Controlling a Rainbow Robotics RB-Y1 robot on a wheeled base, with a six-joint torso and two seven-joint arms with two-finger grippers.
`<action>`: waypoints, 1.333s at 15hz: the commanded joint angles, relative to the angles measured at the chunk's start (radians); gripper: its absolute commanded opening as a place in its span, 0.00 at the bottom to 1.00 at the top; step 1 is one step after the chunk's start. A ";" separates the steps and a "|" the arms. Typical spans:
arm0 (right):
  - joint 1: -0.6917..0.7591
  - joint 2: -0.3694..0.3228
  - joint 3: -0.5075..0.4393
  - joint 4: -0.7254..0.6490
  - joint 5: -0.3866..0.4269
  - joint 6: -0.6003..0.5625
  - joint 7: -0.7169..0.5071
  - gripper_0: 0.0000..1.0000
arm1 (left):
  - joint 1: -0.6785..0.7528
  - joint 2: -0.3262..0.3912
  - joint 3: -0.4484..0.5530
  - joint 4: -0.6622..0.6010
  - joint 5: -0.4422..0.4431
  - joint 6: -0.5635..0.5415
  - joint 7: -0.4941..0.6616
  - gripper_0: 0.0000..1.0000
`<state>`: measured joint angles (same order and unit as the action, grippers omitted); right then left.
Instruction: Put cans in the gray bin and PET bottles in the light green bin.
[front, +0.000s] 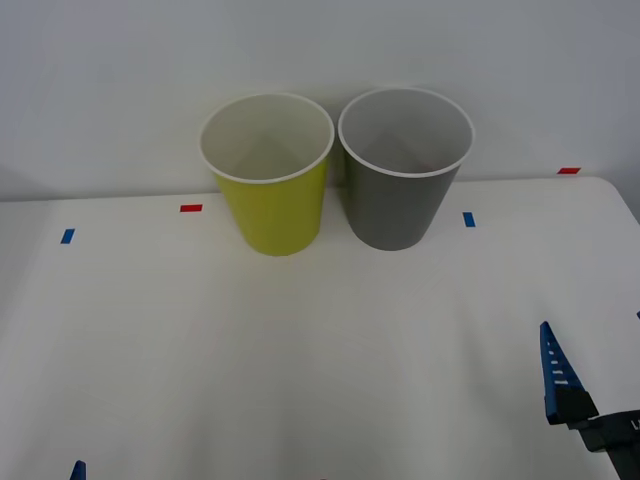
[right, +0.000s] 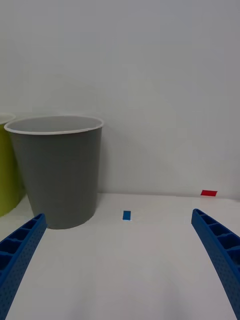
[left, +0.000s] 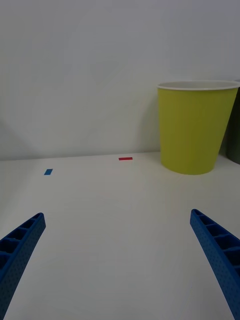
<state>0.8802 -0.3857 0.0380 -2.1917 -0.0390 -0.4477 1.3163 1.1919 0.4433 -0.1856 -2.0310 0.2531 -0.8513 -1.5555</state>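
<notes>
both grippers are raised at the near table edge, fingers spread wide, holding nothing.

right gripper (right: 120, 260) faces the gray bin (front: 405, 170); left gripper (left: 117, 260) faces the light green bin (front: 268, 175). bins stand side by side at the far edge, likely staged for sorting. no writing is legible.

The white counter (front: 300, 350) carries the light green bin (front: 270, 175) and the gray bin (front: 403, 170), just beside each other, among 4 tape marks (front: 190, 208).

You had two bins, one light green bin (front: 272, 200), one gray bin (front: 400, 190), two red tape marks (front: 191, 208), two blue tape marks (front: 469, 219).
</notes>
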 joint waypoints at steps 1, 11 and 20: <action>0.114 -0.007 0.008 0.003 -0.029 -0.072 0.014 1.00 | 0.000 0.000 0.000 0.000 0.000 0.000 0.000 1.00; 0.296 -0.018 0.099 0.003 -0.032 -0.161 0.023 1.00 | 0.000 0.000 0.000 0.000 0.000 0.000 0.000 1.00; 0.307 -0.009 0.097 0.003 -0.032 -0.164 0.023 1.00 | 0.000 0.000 0.000 0.000 0.000 0.000 0.000 1.00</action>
<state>1.1873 -0.3944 0.1351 -2.1890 -0.0708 -0.6122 1.3391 1.1919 0.4433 -0.1856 -2.0310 0.2531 -0.8513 -1.5555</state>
